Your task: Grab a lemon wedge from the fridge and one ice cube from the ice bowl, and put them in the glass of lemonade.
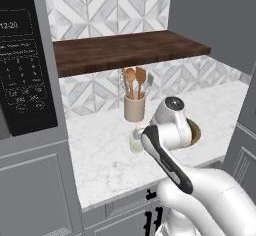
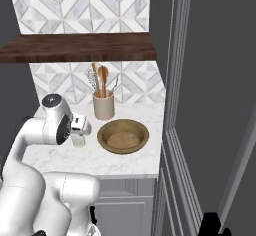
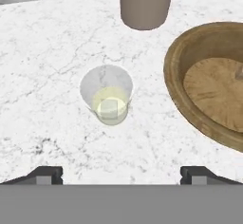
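Hovering above the white marble-patterned table (image 3: 52,52), the two-finger end effector (image 3: 121,173) is standing with its dark tips spread wide apart and holding nothing, one tip at each lower side of the hand view. Directly beneath and between those tips, the small clear straight-sided glass of pale yellow lemonade (image 3: 107,95) is sitting upright on the table, with a small pale squarish piece lying in the liquid; what it is cannot be told. In the left base view the glass (image 1: 136,143) is showing just left of the white arm's dark-banded forearm, and in the right base view it (image 2: 78,140) is standing under the hand.

Just beside the glass, toward the fridge side, the wide shallow tan-brown wooden ice bowl (image 3: 176,76) is resting on the table, apart from the glass; in the right base view the bowl (image 2: 123,136) is looking round and mostly bare inside.

Farther back, against the grey-and-white geometric tiled wall (image 2: 60,2), a tan cylindrical crock (image 2: 104,106) is holding wooden spoons and a whisk. Above it, a dark brown wooden shelf (image 1: 125,50) is running along the wall. At the right, the tall dark grey fridge door (image 2: 215,95) is filling the edge of the right base view.
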Motion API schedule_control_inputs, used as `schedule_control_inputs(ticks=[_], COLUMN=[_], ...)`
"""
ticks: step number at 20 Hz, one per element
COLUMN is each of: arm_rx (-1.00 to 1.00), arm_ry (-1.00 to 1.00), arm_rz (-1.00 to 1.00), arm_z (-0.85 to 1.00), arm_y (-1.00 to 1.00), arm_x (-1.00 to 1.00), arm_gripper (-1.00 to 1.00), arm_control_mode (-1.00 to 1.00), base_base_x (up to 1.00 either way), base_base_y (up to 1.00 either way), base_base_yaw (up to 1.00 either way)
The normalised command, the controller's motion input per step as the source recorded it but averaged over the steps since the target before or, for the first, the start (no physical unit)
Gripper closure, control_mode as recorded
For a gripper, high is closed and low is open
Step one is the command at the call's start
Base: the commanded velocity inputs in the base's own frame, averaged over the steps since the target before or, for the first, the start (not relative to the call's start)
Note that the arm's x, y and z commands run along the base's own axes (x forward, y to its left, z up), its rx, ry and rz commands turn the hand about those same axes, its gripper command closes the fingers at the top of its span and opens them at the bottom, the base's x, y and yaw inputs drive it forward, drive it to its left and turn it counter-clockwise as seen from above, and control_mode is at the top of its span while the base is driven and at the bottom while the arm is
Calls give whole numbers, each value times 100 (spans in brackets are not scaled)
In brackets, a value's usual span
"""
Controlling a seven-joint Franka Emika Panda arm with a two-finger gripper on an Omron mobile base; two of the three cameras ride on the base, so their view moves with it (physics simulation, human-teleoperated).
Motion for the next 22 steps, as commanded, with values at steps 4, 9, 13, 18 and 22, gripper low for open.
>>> schedule_control_inputs(ticks=[4,9,13,18,22], arm_rx=[0,0,0,0,0], arm_ry=[-17,-14,-13,-13,-8], arm_rz=[-3,-3,-9,-5,0], arm_z=[8,3,0,0,-2], arm_y=[-36,-5,-18,-9,-1], arm_x=[-56,-30,-33,-16,0], arm_gripper=[-100,-100,-100,-100,-100], arm_control_mode=[-100,-100,-100,-100,-100], base_base_x=[0,0,0,0,0], base_base_y=[0,0,0,0,0], base_base_yaw=[0,0,0,0,0])
